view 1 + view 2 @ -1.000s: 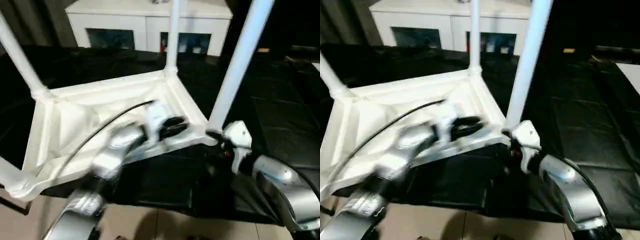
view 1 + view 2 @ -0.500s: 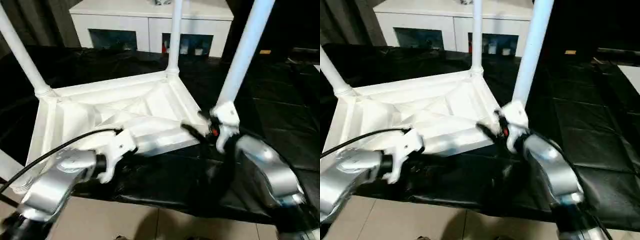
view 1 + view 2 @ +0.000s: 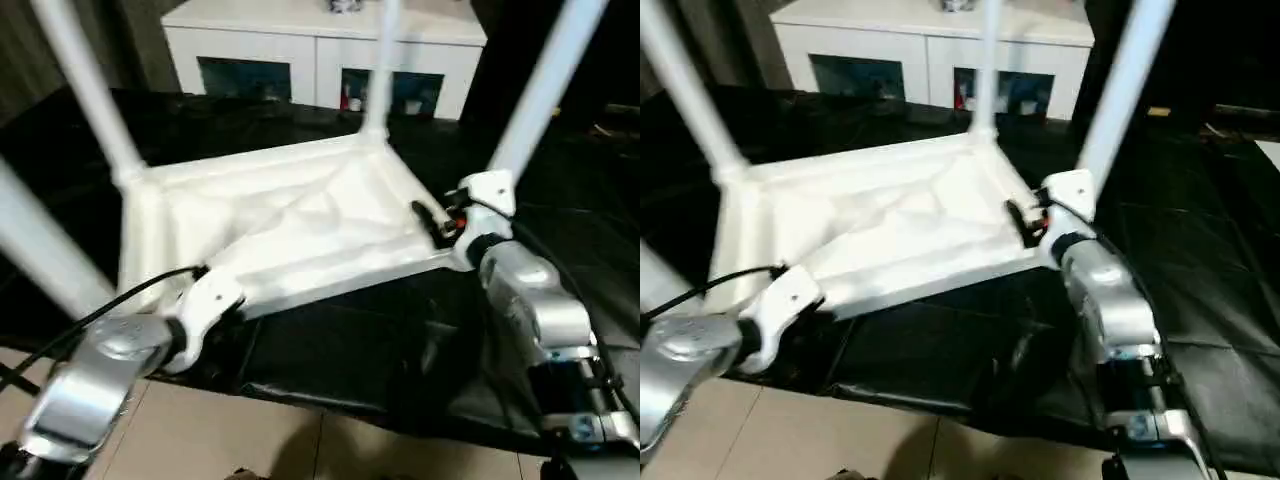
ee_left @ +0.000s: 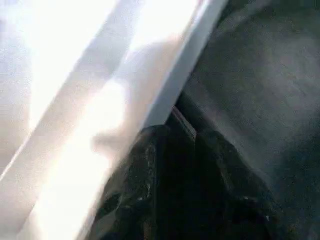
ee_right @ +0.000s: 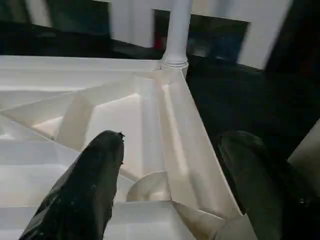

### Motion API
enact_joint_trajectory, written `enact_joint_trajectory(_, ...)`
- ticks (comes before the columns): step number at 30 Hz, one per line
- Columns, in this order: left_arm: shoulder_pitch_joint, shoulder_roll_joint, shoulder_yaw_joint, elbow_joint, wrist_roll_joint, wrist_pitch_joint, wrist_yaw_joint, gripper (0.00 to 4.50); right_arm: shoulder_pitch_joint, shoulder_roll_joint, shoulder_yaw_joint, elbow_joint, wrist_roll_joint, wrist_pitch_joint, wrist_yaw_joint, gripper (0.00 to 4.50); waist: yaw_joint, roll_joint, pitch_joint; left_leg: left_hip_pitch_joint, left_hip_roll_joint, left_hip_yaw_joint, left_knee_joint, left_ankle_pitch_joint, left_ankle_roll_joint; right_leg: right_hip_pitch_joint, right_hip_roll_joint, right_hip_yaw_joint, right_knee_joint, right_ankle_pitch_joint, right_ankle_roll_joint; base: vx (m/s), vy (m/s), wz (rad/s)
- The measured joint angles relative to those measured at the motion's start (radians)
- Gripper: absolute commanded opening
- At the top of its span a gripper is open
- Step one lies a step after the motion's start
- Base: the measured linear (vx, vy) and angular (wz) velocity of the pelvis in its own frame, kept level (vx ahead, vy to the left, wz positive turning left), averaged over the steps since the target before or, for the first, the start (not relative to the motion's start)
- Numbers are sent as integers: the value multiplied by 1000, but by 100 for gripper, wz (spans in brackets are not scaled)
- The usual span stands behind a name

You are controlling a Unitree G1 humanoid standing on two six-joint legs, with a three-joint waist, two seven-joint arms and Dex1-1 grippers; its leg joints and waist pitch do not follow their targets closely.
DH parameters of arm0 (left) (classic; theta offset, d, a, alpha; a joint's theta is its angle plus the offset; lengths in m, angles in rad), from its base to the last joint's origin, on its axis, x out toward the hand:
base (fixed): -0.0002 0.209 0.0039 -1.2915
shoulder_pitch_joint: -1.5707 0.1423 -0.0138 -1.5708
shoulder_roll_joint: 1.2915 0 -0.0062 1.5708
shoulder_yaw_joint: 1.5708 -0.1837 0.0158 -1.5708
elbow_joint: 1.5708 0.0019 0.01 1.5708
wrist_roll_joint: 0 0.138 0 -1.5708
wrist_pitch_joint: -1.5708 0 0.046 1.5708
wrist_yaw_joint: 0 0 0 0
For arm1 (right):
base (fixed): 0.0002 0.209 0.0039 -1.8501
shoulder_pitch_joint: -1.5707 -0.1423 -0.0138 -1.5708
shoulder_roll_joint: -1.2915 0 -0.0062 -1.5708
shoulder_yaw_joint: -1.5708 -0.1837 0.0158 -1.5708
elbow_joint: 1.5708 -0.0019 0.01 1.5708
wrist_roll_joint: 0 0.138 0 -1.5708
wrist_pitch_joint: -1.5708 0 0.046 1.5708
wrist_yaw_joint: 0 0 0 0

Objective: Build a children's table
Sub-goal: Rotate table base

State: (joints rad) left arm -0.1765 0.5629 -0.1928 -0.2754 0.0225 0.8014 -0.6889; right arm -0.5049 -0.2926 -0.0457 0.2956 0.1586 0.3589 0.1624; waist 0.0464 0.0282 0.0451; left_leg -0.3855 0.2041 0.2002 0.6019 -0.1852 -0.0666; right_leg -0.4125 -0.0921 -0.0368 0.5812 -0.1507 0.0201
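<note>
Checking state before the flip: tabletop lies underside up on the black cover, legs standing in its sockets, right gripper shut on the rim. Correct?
Not quite. The right gripper is open, fingers straddling the tabletop rim, as the right wrist view shows. The rest stands.

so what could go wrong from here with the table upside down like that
1. The right gripper stands open astride the tabletop rim at the near right corner; closing off-centre might let the rim slip out.
2. The left gripper sits at the near rim edge, beside the black table cover; it may snag the cover.
3. The four legs stick up tall, so lifting one side could swing the table over.
</note>
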Motion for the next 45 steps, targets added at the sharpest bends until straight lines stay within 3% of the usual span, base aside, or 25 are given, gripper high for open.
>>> enact_joint_trajectory(5,-33,-25,15,10,25,-39,67,141,-1,-63,-74,47,-16,-17,-50,346,5,0,0,0,0,0,1,1,0,1,0,0,0,-2,3,0,0,0)
enact_joint_trajectory(10,-33,-68,12,22,20,-75,92,141,-1,-102,-107,80,-33,-37,-71,346,-12,0,0,-1,0,0,1,1,0,-1,0,0,3,-4,5,0,0,0)
enact_joint_trajectory(17,8,-73,51,-13,-90,-171,13,141,-1,-114,-125,100,-36,-56,-76,346,-17,1,0,0,1,0,1,1,0,-2,0,-1,4,-4,6,0,0,0)
enact_joint_trajectory(20,71,-73,123,-71,-215,-170,-86,141,3,-93,-106,77,-36,-57,-38,346,-22,1,0,0,1,0,1,1,0,-3,0,0,6,-4,6,0,0,0)
enact_joint_trajectory(24,133,-37,201,-114,-363,-116,-201,141,12,-49,-37,24,-24,-60,42,346,-35,0,0,1,1,-1,1,1,-1,-6,1,-1,14,-6,6,0,0,0)
enact_joint_trajectory(27,186,51,241,-86,-381,-112,-260,141,34,-34,1,-14,-8,-65,92,346,-41,0,0,2,2,-2,1,1,-1,-6,2,-2,14,-8,10,0,0,0)
enact_joint_trajectory(29,204,69,268,-57,-379,-112,-268,141,41,-34,12,-19,-4,-65,108,346,-41,0,0,1,2,-2,1,2,-1,-6,1,-1,14,-8,10,0,0,0)
enact_joint_trajectory(30,214,83,276,-47,-381,-113,-278,170,45,-32,17,-28,-2,-65,122,346,-41,-1,-1,1,2,-2,2,2,-1,-5,1,-1,14,-8,10,0,0,0)
enact_joint_trajectory(35,230,130,368,25,-397,-112,-299,182,86,-31,45,-92,-2,-65,155,346,-42,-6,-3,3,2,-3,2,2,-1,-4,1,-1,14,-8,10,0,0,0)
enact_joint_trajectory(36,238,139,393,51,-403,-122,-304,210,99,-29,48,-103,-4,-65,152,346,-43,-6,-3,2,1,-3,2,2,-2,-5,1,0,14,-8,10,0,0,0)
enact_joint_trajectory(40,259,173,519,185,-423,-159,-308,232,178,-25,45,-136,-15,-54,123,346,-44,-6,-3,3,2,-4,2,2,-2,-5,2,0,14,-8,10,0,0,0)
enact_joint_trajectory(44,221,149,576,215,-463,-201,-302,259,190,-26,27,-137,-36,-24,73,346,-38,-8,-5,3,1,-3,2,2,-2,-4,1,0,14,-8,10,0,0,0)
enact_joint_trajectory(45,208,143,586,217,-468,-211,-299,284,192,-28,16,-135,-47,-11,52,346,-37,-10,-5,3,1,-3,2,2,-2,-3,1,0,13,-8,9,0,0,0)
